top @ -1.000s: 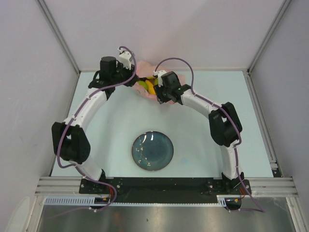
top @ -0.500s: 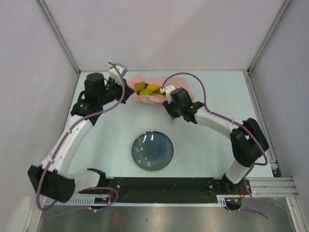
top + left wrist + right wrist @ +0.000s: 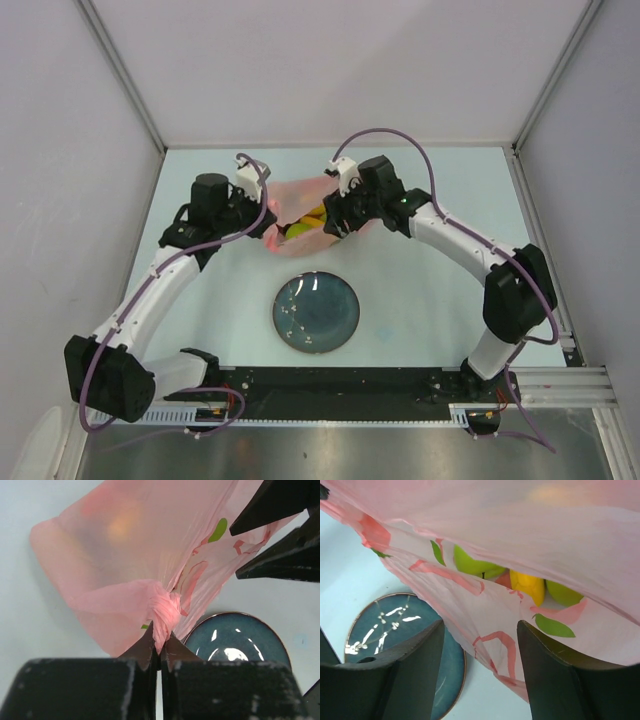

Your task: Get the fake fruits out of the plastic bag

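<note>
Left claw (image 3: 160, 639): clenched on a bunched fold of the pink plastic bag (image 3: 125, 565)
Right claw (image 3: 480, 630): fingers spread wide, bag film across the gap, contact unclear
Bag: upper middle of the top view, long axis left to right between both claws
Contents: green fruit (image 3: 472, 562) and yellow fruit (image 3: 527, 586) inside
Nearby: dark blue plate (image 3: 316, 312) on the counter (image 3: 450, 300), just below the bag

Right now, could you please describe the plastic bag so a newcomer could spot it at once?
On the pale table, look just beyond the dark round plate, toward the back wall. The plastic bag is the only pink, crinkly, translucent thing, with green and yellow fake fruits showing inside.
</note>
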Available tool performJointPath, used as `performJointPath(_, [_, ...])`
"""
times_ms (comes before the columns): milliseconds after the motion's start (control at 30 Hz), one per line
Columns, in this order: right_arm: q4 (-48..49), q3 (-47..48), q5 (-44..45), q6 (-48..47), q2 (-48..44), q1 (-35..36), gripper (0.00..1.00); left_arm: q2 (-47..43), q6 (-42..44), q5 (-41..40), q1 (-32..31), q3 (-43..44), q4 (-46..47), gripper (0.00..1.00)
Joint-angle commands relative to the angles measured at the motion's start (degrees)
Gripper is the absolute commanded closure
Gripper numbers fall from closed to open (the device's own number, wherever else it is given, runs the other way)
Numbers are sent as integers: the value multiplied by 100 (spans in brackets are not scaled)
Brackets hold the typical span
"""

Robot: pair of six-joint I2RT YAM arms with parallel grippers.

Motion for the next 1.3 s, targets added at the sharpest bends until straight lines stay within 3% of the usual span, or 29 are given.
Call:
performJointPath(0, [-47, 315, -573, 355, -34, 13, 37, -259, -147, -142, 12, 21, 47, 100])
performJointPath(133, [233, 315, 865, 144, 353, 330, 47, -268, -332, -256, 21, 100, -32, 100])
performJointPath(233, [401, 560, 1377, 205, 827, 365, 50, -268, -314, -344, 21, 206, -41, 100])
performJointPath(467, [358, 958, 1740, 4, 1417, 330, 50, -295, -200, -301, 12, 189, 72, 100])
performJointPath(633, [182, -428, 1153, -463, 759, 804, 50, -312, -209, -221, 12, 206, 170, 100])
performJointPath(733, [155, -590, 748, -436, 434, 770, 47, -277, -200, -186, 12, 232, 223, 100])
performJointPath(967, [235, 375, 581, -375, 643, 367, 37, -128, -358, -72, 21, 100, 381, 100])
performJointPath(1267, [-12, 1282, -159, -111, 1293, -39, 39, -207, -297, -98, 21, 197, 407, 100])
